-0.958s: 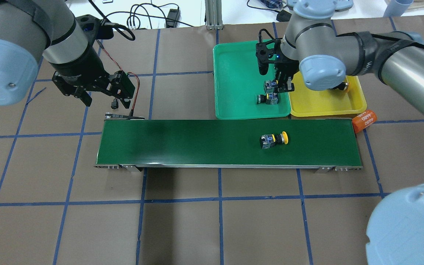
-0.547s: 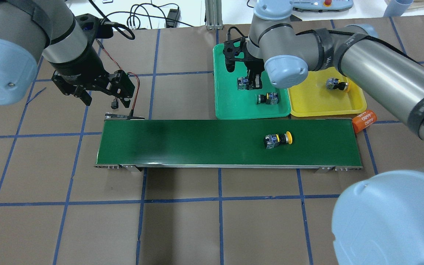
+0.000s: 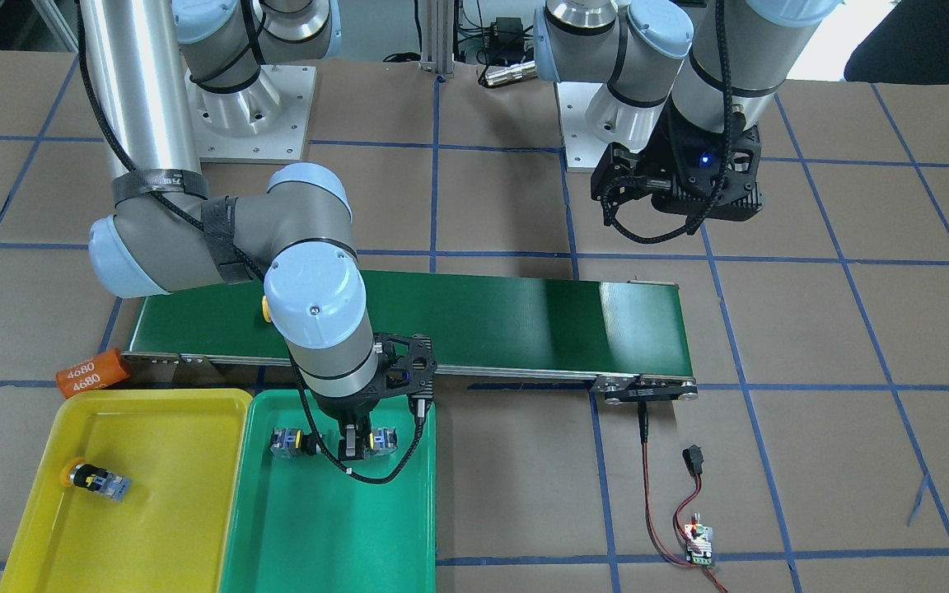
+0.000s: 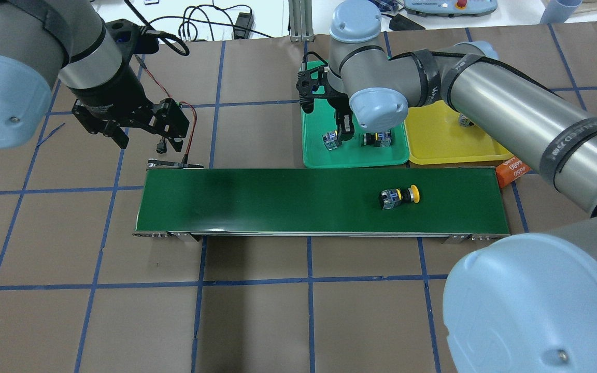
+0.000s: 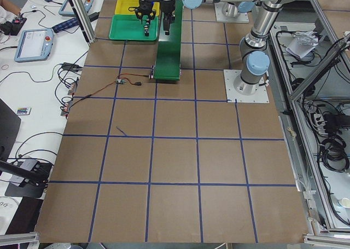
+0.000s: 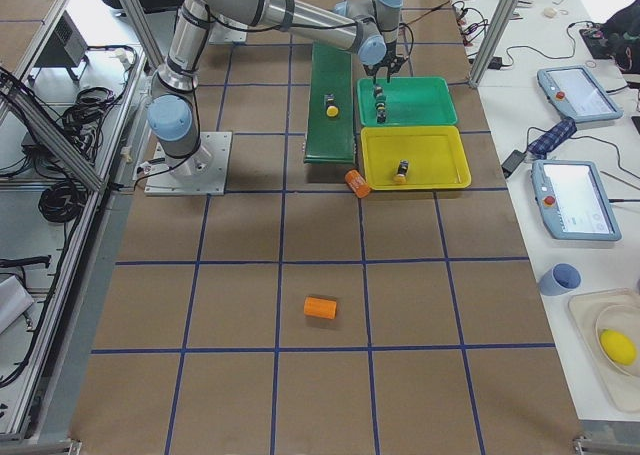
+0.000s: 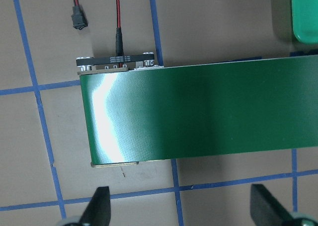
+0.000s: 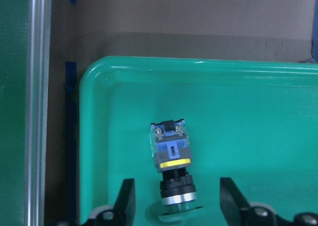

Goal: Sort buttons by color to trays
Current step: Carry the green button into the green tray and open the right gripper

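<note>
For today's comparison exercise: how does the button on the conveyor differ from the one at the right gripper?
The conveyor button has a yellow cap; the tray button a green one. The conveyor button lies on the belt; the tray button lies in the green tray between the open right gripper's fingers. Both lie sideways.

Four buttons from where I stand: two with green caps, the first green button (image 3: 283, 442) and the second green button (image 3: 382, 441), and two with yellow caps, the first yellow button (image 4: 401, 197) and the second yellow button (image 3: 95, 480). Two trays, a green tray (image 3: 318, 535) and a yellow tray (image 3: 170, 511). One belt (image 4: 278, 199). Two orange cylinders, the marked cylinder (image 6: 356, 182) and the plain cylinder (image 6: 322, 308). Two arms, the left arm (image 4: 86, 46) and the right arm (image 4: 511, 114), each carrying one end effector, so two of those: the left end effector (image 7: 181, 208) and the right end effector (image 8: 176, 206). One bench (image 4: 298, 321) under it all.
</note>
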Robot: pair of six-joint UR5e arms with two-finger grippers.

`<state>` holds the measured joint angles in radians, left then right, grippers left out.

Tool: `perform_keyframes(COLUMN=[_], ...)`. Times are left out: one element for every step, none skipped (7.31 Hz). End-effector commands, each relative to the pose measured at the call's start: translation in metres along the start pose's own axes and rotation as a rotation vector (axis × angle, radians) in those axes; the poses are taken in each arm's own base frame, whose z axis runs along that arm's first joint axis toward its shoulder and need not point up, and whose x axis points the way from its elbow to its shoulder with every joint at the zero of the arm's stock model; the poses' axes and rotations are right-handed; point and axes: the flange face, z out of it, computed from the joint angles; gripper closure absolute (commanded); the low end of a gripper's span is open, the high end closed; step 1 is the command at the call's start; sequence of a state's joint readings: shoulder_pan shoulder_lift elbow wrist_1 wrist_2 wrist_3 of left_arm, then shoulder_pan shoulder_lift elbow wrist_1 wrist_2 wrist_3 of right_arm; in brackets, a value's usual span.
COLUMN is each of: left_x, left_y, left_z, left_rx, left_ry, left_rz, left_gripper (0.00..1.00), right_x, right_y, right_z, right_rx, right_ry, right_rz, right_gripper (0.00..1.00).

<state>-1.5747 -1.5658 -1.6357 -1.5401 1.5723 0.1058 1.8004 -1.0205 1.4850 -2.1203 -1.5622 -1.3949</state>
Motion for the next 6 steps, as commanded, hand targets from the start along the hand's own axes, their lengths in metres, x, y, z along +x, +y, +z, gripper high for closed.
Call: perform_keyframes(left_x=[0.000,0.000,0.000,0.001,0.001,0.001], left_y=[0.000,0.000,0.000,0.000,0.000,0.002], left_z=[0.001,-0.001,0.000,0.000,0.001,-0.003], left_rx=[-0.001,0.002,0.000,0.000,-0.003,0.005], left_ry=[0.000,0.000,0.000,0.001,0.002,-0.001], left_rz=[0.001,0.001,-0.001,0.001,0.001,0.001], left_gripper=[0.00,0.00,0.00,0.00,0.00,0.00], right_x=[0.000,-0.006,-0.017,-0.039,-0.062,-0.091], right_y=[0.018,0.056,0.095,0.127,0.162,0.179], right_z=[-0.027,-0.038,-0.048,-0.052,-0.044,-0.041], right_rx=[-0.003,-0.014,-0.030,-0.031,-0.028,-0.026], right_ry=[0.019,-0.028,-0.042,-0.060,-0.082,-0.084], right_rz=[0.015,0.055,0.093,0.043,-0.001,-0.006], right_gripper=[0.00,0.00,0.00,0.00,0.00,0.00])
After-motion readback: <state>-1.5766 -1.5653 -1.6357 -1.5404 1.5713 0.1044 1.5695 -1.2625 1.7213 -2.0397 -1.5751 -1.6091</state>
